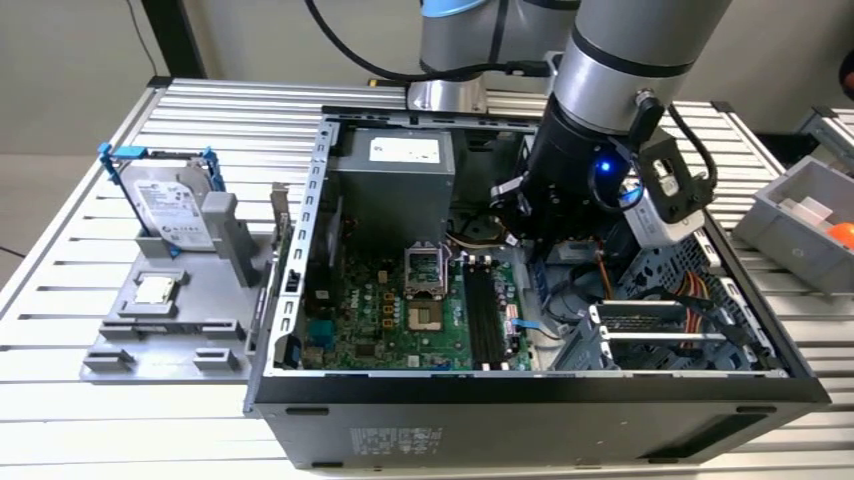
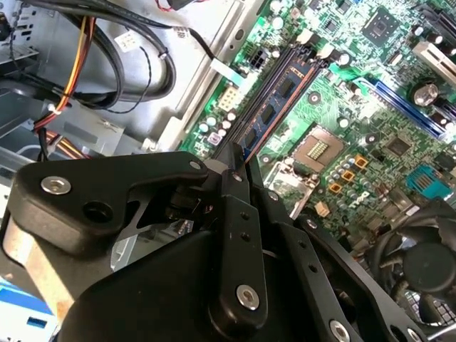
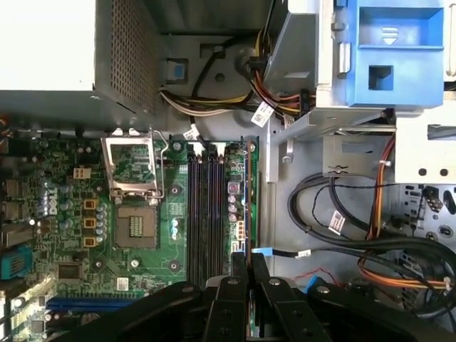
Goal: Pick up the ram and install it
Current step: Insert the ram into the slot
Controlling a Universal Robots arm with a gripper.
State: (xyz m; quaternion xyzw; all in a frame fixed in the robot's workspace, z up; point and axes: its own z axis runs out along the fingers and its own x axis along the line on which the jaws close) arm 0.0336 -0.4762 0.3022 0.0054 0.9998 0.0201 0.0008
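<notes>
Blue ram [image 2: 274, 100] in tool [image 2: 239, 167]

Matt black plastic gripper [image 3: 249, 267]; glossy green motherboard [image 3: 142, 235]; ribbed bare-metal table [image 1: 80, 250].

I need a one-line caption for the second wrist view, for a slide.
Gripper above the motherboard, its jaws closed on the ram near the memory slots beside the empty CPU socket.

The arm reaches steeply downward, its claw [image 3: 249, 265] pinched nearly together.
</notes>
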